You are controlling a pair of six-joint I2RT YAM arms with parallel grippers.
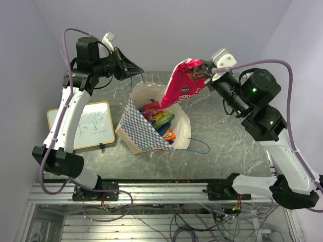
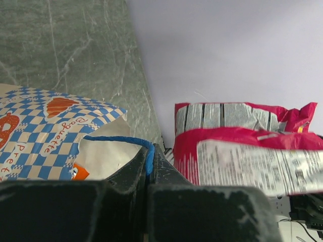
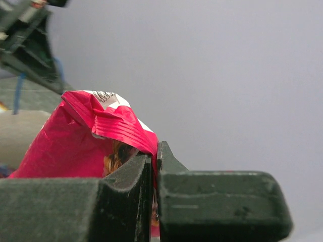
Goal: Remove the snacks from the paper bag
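The paper bag (image 1: pixel 144 132) lies on the table with its mouth facing up and right, checkered side toward me. Several bright snack packets (image 1: pixel 160 121) lie inside it. My left gripper (image 1: pixel 132 68) is shut on the bag's blue cord handle (image 2: pixel 121 139) and holds it up at the bag's far rim. My right gripper (image 1: pixel 206 70) is shut on the top edge of a large pink-red snack packet (image 1: pixel 182 84), held in the air above the bag's mouth. That packet also shows in the left wrist view (image 2: pixel 242 151) and the right wrist view (image 3: pixel 86 136).
A white framed writing board (image 1: pixel 83 126) lies on the table left of the bag. The bag's other blue handle (image 1: pixel 199 146) trails on the table to its right. The back wall stands close behind both grippers.
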